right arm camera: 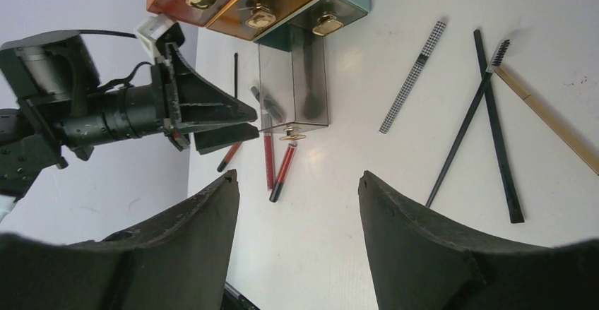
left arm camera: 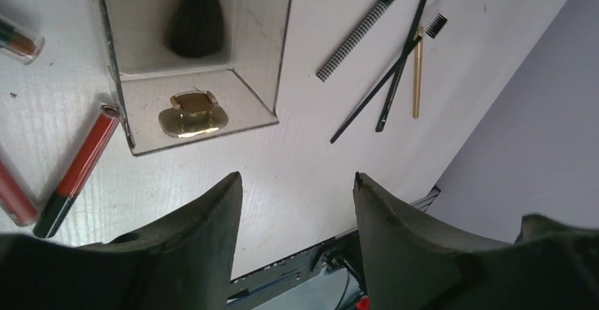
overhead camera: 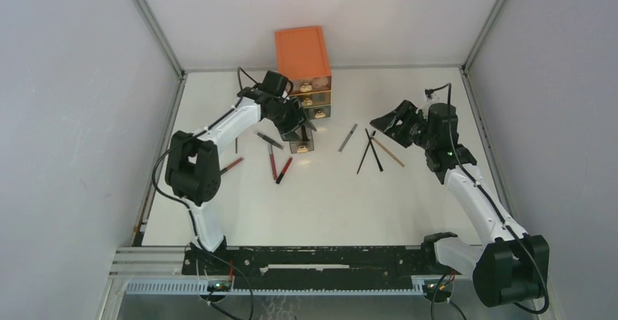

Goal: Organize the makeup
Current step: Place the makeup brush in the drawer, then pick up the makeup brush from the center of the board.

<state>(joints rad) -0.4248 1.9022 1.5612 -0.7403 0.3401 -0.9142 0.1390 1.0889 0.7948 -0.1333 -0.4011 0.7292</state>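
White table (overhead camera: 408, 211) inside grey walls (overhead camera: 73, 79), brushes (overhead camera: 372, 145) scattered; left gripper (left arm camera: 297, 177) and right gripper (right arm camera: 298, 176) gape empty

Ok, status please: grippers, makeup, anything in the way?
Open, empty: left gripper, right gripper. One brush in drawer; pencils, thin brushes loose. Nothing blocking.

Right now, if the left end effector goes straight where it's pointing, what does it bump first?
Probably the bare white table, just beside the gold-knobbed front of the clear drawer. Depth is unclear, so the left end effector might clip it instead.
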